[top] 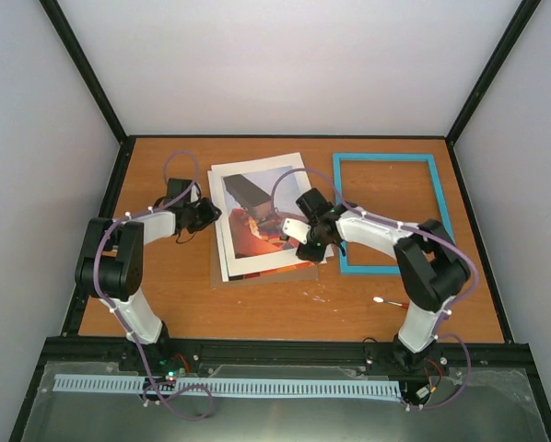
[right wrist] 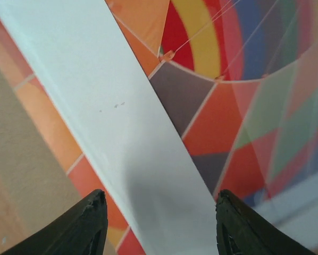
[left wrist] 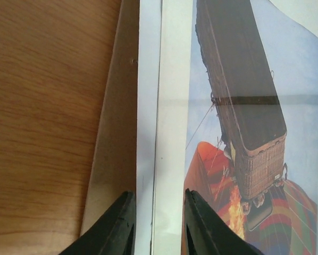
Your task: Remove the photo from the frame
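Observation:
The photo [top: 257, 216], an orange chequered balloon with a dark basket, lies out of the frame on a stack of sheets at the table's middle. The light-blue frame [top: 391, 212] lies empty to its right. My left gripper [top: 206, 214] is open at the stack's left edge. In the left wrist view its fingers [left wrist: 158, 194] stand a little apart over the white border [left wrist: 172, 106] beside the photo [left wrist: 244, 106]. My right gripper [top: 305, 235] is open over the photo's right part. In the right wrist view it [right wrist: 160, 194] spans a white strip [right wrist: 122, 122] crossing the balloon print [right wrist: 239, 106].
A white sheet [top: 257, 166] sticks out behind the photo. A brown board [left wrist: 114, 159] lies under the stack and shows at its left and near edges [top: 266, 276]. A small red-and-white stick [top: 389, 301] lies on the table near the right arm.

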You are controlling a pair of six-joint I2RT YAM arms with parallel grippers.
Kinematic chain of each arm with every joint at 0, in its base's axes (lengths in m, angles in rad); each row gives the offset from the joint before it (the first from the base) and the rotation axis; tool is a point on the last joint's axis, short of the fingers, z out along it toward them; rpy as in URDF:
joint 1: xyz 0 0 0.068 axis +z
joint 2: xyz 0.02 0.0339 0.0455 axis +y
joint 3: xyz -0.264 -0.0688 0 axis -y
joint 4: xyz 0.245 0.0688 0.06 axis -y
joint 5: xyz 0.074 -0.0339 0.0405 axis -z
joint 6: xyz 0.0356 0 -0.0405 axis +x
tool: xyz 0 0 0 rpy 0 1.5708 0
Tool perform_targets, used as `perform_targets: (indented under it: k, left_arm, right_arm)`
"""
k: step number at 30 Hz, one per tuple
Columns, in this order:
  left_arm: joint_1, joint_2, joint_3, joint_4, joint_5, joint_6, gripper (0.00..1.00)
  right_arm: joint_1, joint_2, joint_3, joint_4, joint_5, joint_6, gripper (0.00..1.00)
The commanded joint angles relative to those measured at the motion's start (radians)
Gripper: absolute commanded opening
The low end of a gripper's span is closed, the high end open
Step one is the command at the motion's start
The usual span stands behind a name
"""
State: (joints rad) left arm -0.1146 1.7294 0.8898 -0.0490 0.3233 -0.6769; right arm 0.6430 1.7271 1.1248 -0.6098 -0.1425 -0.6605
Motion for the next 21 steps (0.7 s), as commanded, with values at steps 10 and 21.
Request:
perform_targets:
  k: [10,21]
  left_arm:
    - [0.004,0.053,-0.057,0.171,0.122,-0.038,0.18]
    - [0.004,0.083,-0.091,0.207,0.119,-0.05,0.1]
  right_arm:
    - [0.008,0.15,-0.011,0.059,-0.005,0.057,0.53]
    - [0.007,0.161,-0.022,0.055,-0.018,0.06,0.53]
